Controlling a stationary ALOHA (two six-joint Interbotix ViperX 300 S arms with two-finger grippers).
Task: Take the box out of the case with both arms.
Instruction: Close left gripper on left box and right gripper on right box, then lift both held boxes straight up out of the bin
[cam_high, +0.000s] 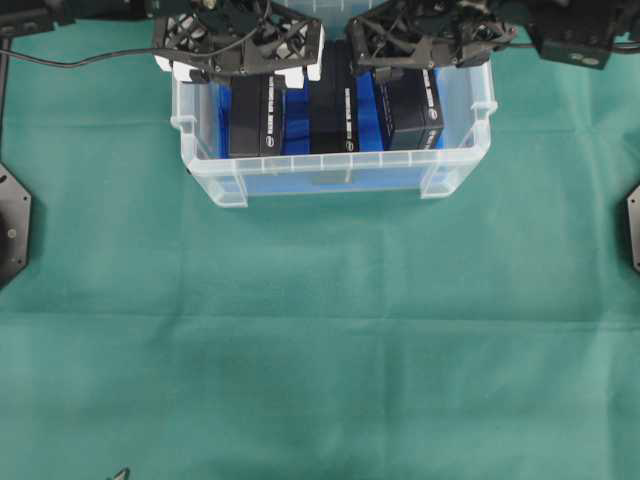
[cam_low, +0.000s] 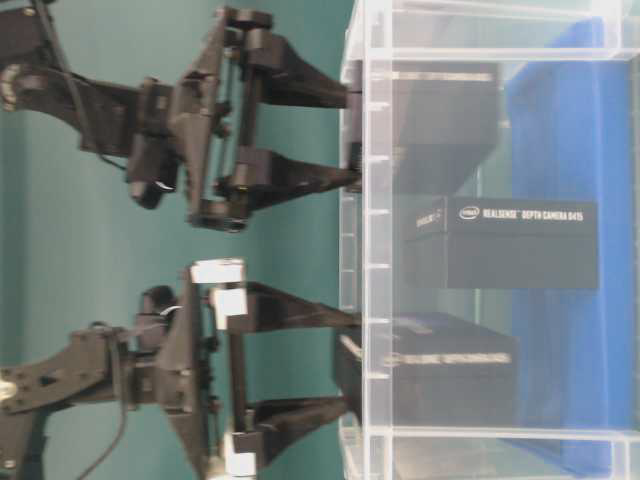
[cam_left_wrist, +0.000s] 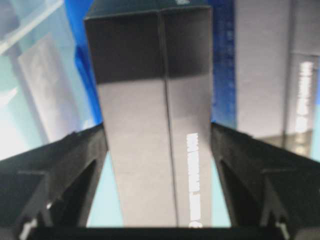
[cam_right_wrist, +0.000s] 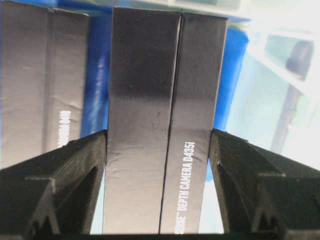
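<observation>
We have each end effector closed on its own black box inside the case (cam_high: 455, 110), which sits at the far edge of the green surface (cam_high: 320, 350). The left end effector (cam_left_wrist: 159, 150) pinches the left box (cam_high: 252, 118) across its narrow faces, and the right end effector (cam_right_wrist: 159, 150) does the same with the right box (cam_high: 410, 115); that narrow span suits the jaws, we judge. A third box (cam_high: 333, 110) stands untouched between them. All are matte black cartons with white lettering, the two held ones lifted off the blue sheet (cam_high: 366, 110).
</observation>
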